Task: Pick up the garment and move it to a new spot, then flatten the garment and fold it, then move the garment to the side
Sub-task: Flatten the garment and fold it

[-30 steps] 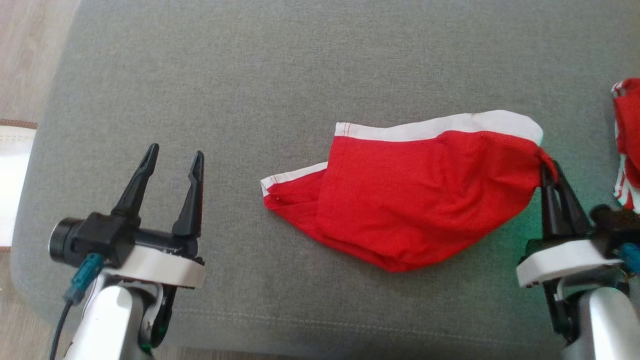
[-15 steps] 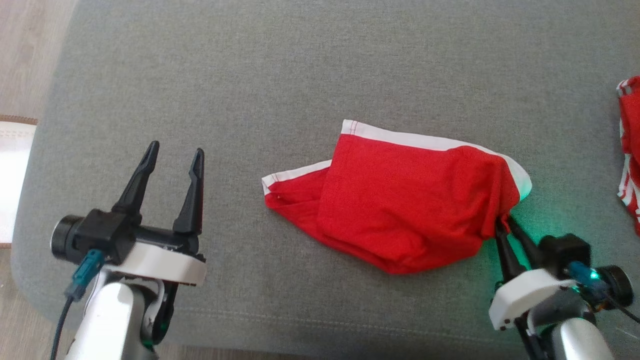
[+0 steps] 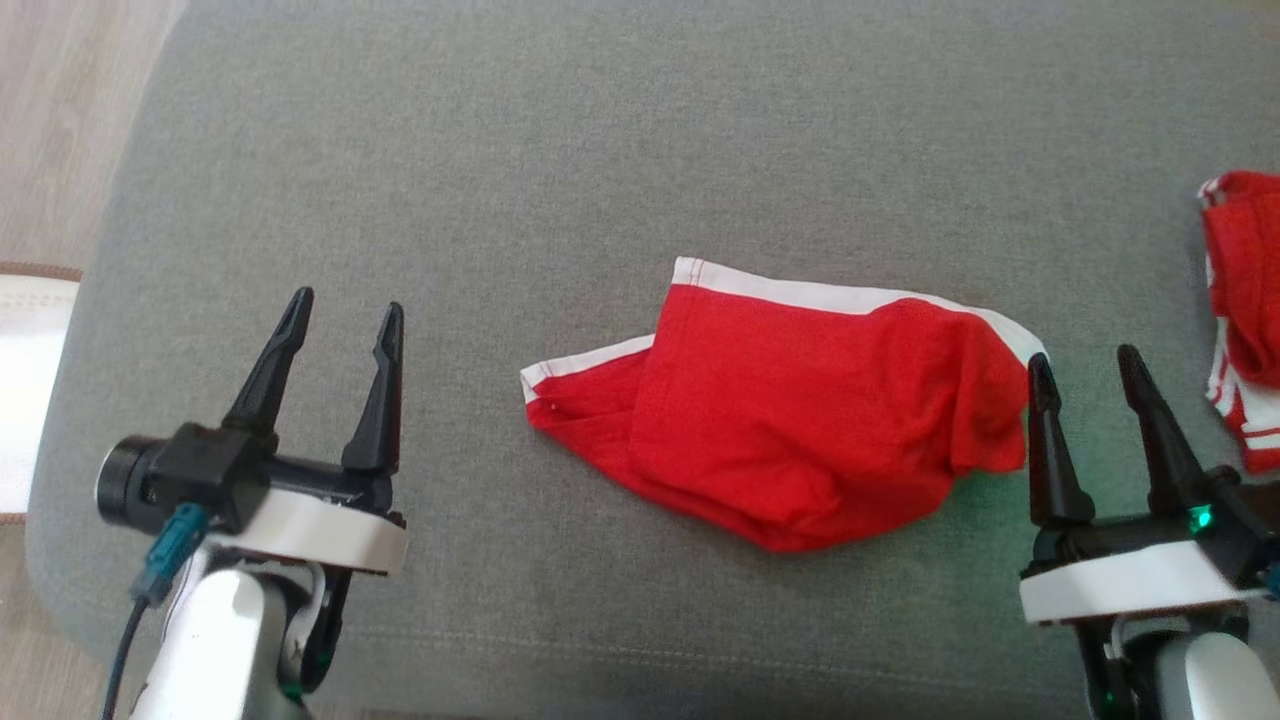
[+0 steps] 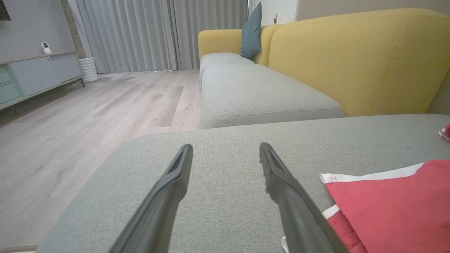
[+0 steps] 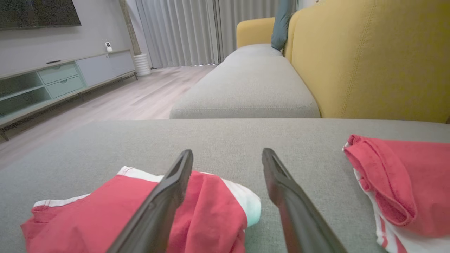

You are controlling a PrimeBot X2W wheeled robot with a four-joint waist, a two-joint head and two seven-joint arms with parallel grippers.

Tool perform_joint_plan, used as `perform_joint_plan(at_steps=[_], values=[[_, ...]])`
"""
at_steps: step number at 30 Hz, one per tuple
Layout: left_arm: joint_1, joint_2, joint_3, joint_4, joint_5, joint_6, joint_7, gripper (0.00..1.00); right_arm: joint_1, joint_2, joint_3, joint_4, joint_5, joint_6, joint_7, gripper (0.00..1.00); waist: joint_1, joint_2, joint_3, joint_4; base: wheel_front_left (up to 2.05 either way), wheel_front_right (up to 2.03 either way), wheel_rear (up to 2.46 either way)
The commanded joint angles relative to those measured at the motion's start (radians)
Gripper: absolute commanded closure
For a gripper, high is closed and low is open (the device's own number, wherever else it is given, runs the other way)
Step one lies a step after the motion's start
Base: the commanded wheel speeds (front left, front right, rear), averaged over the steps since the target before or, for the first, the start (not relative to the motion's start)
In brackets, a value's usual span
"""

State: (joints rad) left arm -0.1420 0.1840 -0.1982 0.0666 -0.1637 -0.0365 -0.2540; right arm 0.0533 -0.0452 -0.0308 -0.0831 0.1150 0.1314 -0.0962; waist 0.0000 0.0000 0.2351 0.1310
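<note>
Red garment (image 3: 790, 420) with white trim lies rumpled, folded over.

The grey cushion (image 3: 600, 150) takes up nearly the whole head view, its rounded corner at lower left and a seam running along the bottom. Two things lie on it. The garment (image 3: 790, 420), red with a white band along its upper edge, lies right of centre, rumpled and partly doubled over, a smaller flap with its own white hem poking out to the left. A second red cloth (image 3: 1240, 300) with white stripes lies bunched at the right edge, cut off by the frame, with bare grey between the two. Wood floor (image 3: 60, 120) shows at upper left.
</note>
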Motion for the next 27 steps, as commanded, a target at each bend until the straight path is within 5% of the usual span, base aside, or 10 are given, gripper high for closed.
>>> perform_joint_plan(at_steps=[1,21,27], values=[[-0.009,0.016,0.043,-0.034,0.013,0.0,-0.008,0.0,-0.02,-0.005,0.024,-0.036,0.005,-0.001,-0.007,0.0,0.0,0.0,-0.009,-0.003,0.0,0.0,0.0],[0.011,0.036,0.026,-0.042,0.021,0.013,-0.007,0.0,-0.021,-0.005,0.054,-0.064,0.021,-0.001,0.007,0.0,0.0,0.0,-0.042,-0.007,0.0,0.0,0.0],[-0.06,0.038,-0.014,-0.031,0.032,-0.016,-0.002,0.0,-0.033,-0.005,0.055,-0.062,0.025,-0.001,0.008,0.0,0.0,0.0,-0.018,-0.006,0.0,0.0,0.0]])
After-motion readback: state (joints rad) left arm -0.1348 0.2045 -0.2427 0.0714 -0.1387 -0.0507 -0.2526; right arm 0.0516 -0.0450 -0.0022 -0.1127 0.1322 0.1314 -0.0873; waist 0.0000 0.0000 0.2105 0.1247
